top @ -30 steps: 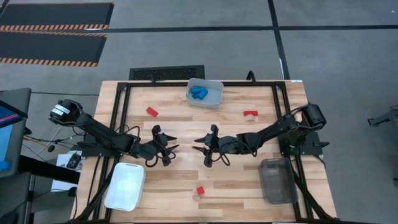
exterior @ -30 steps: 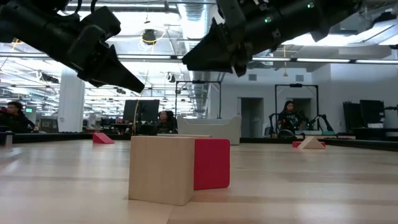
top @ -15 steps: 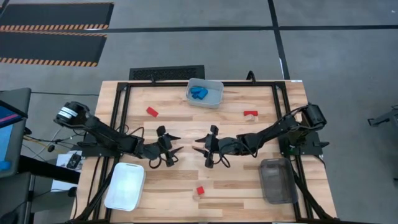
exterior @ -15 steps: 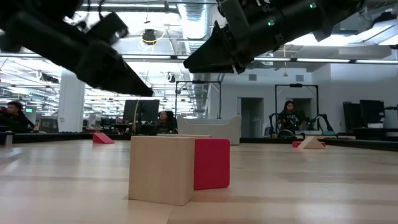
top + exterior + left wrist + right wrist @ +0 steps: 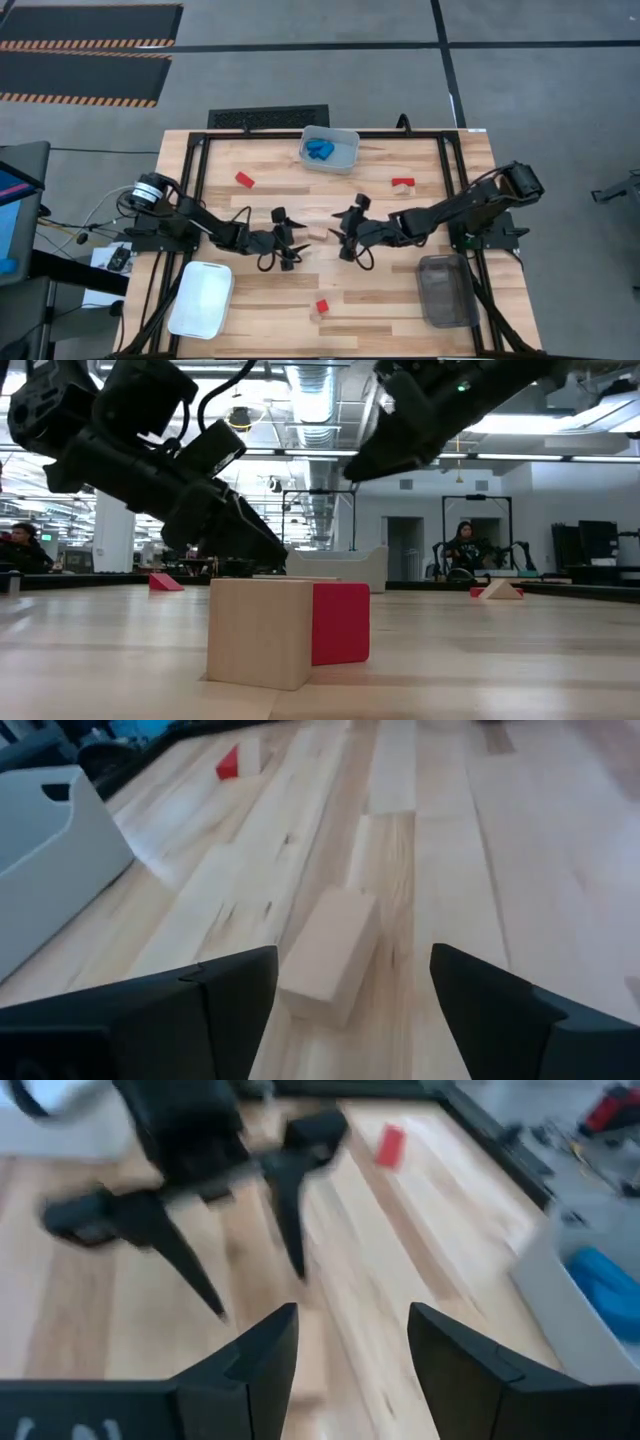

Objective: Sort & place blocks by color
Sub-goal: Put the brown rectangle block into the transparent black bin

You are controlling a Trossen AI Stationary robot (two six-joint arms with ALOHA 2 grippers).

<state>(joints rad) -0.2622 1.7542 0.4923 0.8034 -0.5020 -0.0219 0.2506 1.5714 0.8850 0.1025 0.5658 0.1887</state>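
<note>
Both arms meet over the middle of the counter (image 5: 400, 290), around a plain tan block (image 5: 318, 233) that lies flat on the wood. The left end effector (image 5: 291, 243) sits just beside that block on one side and the right end effector (image 5: 349, 234) just beside it on the other. Each has its fingers spread wide and holds nothing; the left wrist view shows the tan block (image 5: 328, 956) lying between the parted fingers, not yet touched.

The step in hand looks like the approach to picking up this tan block. The next move, as I judge it, calls for one end effector to come down around the block and close on its narrow sides while the other arm backs off, since the two are crowded close together.

Away from the tan block, blue blocks (image 5: 321, 150) lie in a clear bin (image 5: 347, 143) at the far edge. A red block (image 5: 245, 179) and a red-and-tan pair (image 5: 403, 184) lie between that bin and the tan block, and another red-and-tan pair (image 5: 321, 307) sits nearer the front. A white bin (image 5: 201, 298) and a grey bin (image 5: 445, 290) look empty, so most of the sorting remains.
</note>
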